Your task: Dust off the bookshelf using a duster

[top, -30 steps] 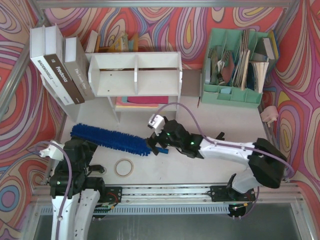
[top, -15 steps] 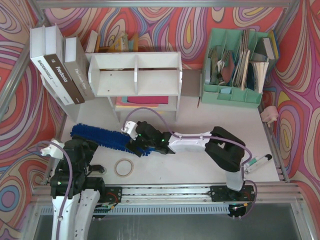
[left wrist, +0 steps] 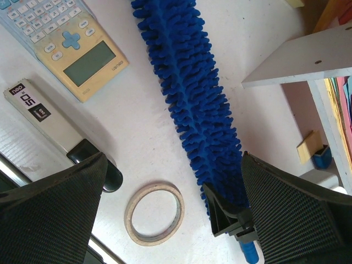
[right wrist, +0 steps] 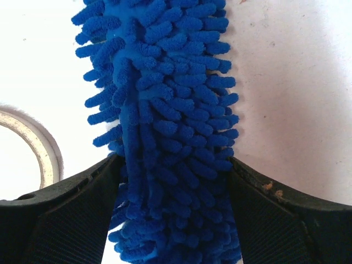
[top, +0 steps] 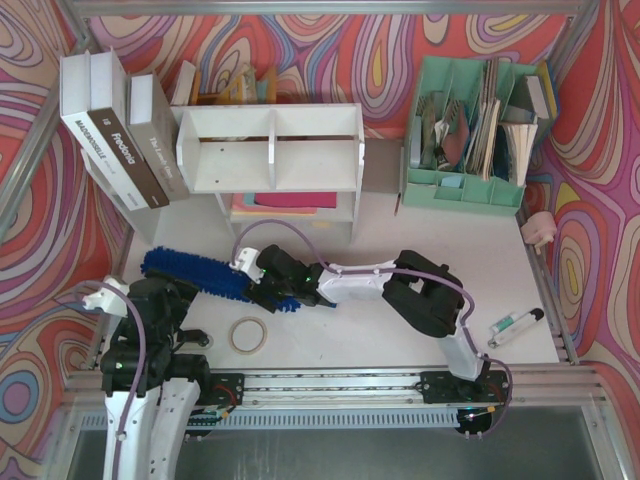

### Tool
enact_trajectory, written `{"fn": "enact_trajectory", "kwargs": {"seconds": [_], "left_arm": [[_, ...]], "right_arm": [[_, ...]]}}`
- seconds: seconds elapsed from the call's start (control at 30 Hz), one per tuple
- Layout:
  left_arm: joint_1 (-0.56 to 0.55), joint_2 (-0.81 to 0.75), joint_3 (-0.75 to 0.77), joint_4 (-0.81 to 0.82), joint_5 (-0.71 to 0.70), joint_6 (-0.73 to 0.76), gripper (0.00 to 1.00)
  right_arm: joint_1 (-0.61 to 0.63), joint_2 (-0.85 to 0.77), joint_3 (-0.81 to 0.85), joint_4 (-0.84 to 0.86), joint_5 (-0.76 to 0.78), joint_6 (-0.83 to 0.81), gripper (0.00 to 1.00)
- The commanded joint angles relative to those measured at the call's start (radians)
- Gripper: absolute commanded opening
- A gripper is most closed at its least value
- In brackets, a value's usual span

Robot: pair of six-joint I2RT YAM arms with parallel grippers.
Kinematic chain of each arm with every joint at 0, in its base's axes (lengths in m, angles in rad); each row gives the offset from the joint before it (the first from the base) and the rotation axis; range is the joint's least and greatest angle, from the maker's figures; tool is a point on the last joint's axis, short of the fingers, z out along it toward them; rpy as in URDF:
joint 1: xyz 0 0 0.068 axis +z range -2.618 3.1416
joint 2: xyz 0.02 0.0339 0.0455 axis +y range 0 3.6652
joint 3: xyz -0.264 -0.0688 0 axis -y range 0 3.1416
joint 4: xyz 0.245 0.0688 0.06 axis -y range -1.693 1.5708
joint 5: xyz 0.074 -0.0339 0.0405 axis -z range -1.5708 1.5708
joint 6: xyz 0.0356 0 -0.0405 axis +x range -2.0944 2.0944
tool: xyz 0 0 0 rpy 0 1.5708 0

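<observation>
— The duster (right wrist: 165, 110): have the right jaws got it?

— They stand one on each side of its shaggy blue head, at the handle end, pads against the fluff. Whether they have bitten down onto it, I cannot tell.

— And the left jaws?

— Wide apart and holding nothing, on the far side of the duster from the bookshelf (top: 268, 120).

— Where does the duster lie?

— Flat on the bench (top: 420, 230), in front of the bookshelf's left half, slanting and not touching it. A tape roll (top: 248, 334) lies farther out from the bookshelf.

— Which step is this, then?

— The pick-up, I judge; no dusting has begun. The next move calls for a firm squeeze through the soft pile to the spine. Then comes a lift clear of the bench and a turn of the long head toward the bookshelf's top board. Held at one end, it may sag or twist.
</observation>
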Motion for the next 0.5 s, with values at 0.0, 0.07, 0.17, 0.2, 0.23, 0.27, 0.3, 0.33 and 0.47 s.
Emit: {"fn": "enact_trajectory", "kwargs": {"seconds": [0.0,0.07,0.17,0.2,0.23,0.27,0.3,0.33,0.47], "left_arm": [[0.006,-0.008,-0.020,0.015,0.005,0.020,0.98],[0.006,-0.010,-0.021,0.015,0.005,0.019,0.98],[0.006,-0.010,-0.022,0.015,0.005,0.018,0.98],[0.006,-0.010,-0.022,0.013,0.004,0.018,0.98],[0.006,-0.011,-0.022,0.013,0.005,0.017,0.98],[0.006,-0.011,-0.022,0.012,0.004,0.016,0.98],[0.006,-0.011,-0.023,0.012,0.003,0.015,0.98],[0.006,-0.011,-0.024,0.011,0.001,0.013,0.98],[0.006,-0.007,-0.018,0.003,-0.007,0.009,0.98]], "right_arm": [[0.004,0.030,0.037,-0.042,-0.009,-0.026,0.68],[0.004,0.037,0.038,-0.048,-0.009,-0.031,0.65],[0.004,0.045,0.038,-0.056,-0.014,-0.038,0.57],[0.004,0.043,0.035,-0.057,-0.008,-0.041,0.53],[0.005,0.038,0.028,-0.052,-0.008,-0.043,0.50],[0.005,0.032,0.019,-0.039,-0.006,-0.045,0.47],[0.006,0.026,0.012,-0.033,-0.003,-0.046,0.44],[0.008,0.022,0.008,-0.030,0.000,-0.052,0.41],[0.022,-0.011,-0.018,-0.003,0.029,-0.079,0.33]]}}
